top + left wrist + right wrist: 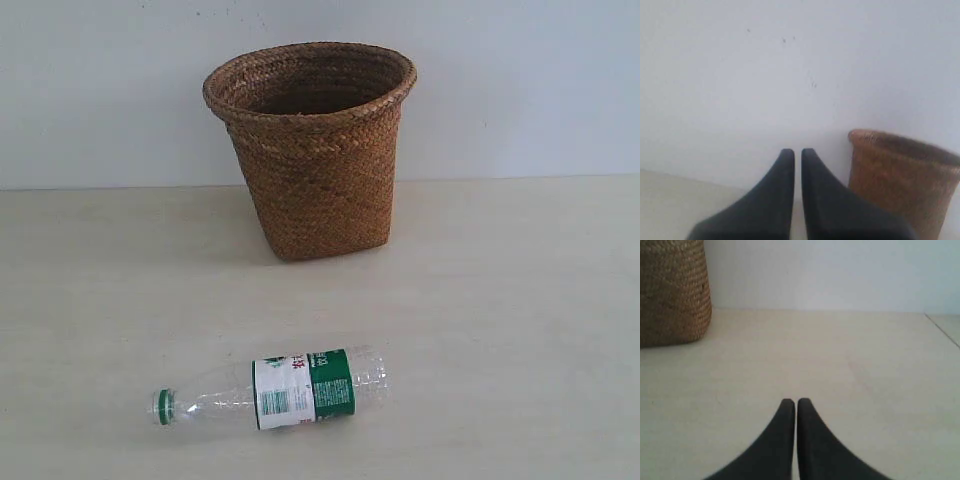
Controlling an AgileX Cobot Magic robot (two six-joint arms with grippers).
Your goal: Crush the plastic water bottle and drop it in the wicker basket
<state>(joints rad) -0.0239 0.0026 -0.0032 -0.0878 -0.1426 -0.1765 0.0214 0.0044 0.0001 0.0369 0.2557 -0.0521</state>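
Note:
The plastic water bottle [285, 392] lies on its side near the table's front, green cap [163, 406] pointing left, its white-and-green label facing up. Behind it, the brown wicker basket [312, 150] stands upright by the wall. Neither arm appears in the exterior view. In the left wrist view my left gripper [797, 153] is shut with nothing in it, raised and facing the wall, with the basket [895, 180] off to one side. My right gripper [796, 403] is shut and empty, raised over bare tabletop, the basket [672, 292] at the picture's edge. The bottle is out of both wrist views.
A pale wooden table [520, 300] runs back to a white wall [520, 90]. A thin seam or table edge [942, 330] shows in the right wrist view.

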